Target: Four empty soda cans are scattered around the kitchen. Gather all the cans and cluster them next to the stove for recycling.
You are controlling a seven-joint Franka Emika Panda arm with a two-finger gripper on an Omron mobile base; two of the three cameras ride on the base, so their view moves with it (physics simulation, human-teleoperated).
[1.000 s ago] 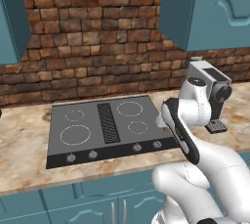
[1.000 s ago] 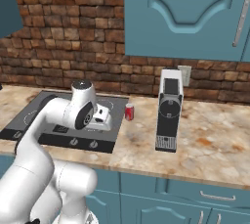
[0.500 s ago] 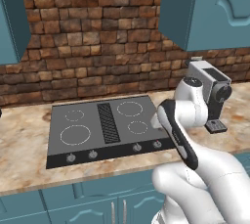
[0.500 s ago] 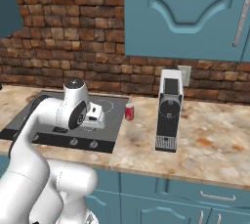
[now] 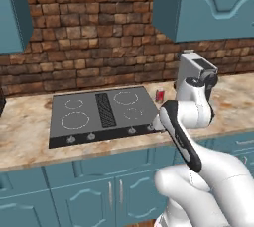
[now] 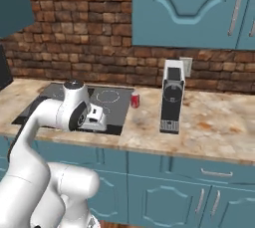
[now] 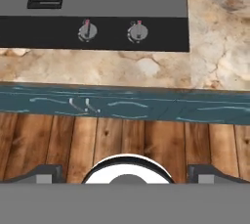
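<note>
Starting at your left, the stove lies flat in the stone counter, its burners bare. Just beside its right edge stands one red soda can, upright on the counter, so you can count that one as placed. Further right sits the coffee machine, apart from the can. Your gripper hangs over the counter's front edge with its jaws spread wide and nothing between them. By that reckoning, three cans remain for you to find and bring over.
</note>
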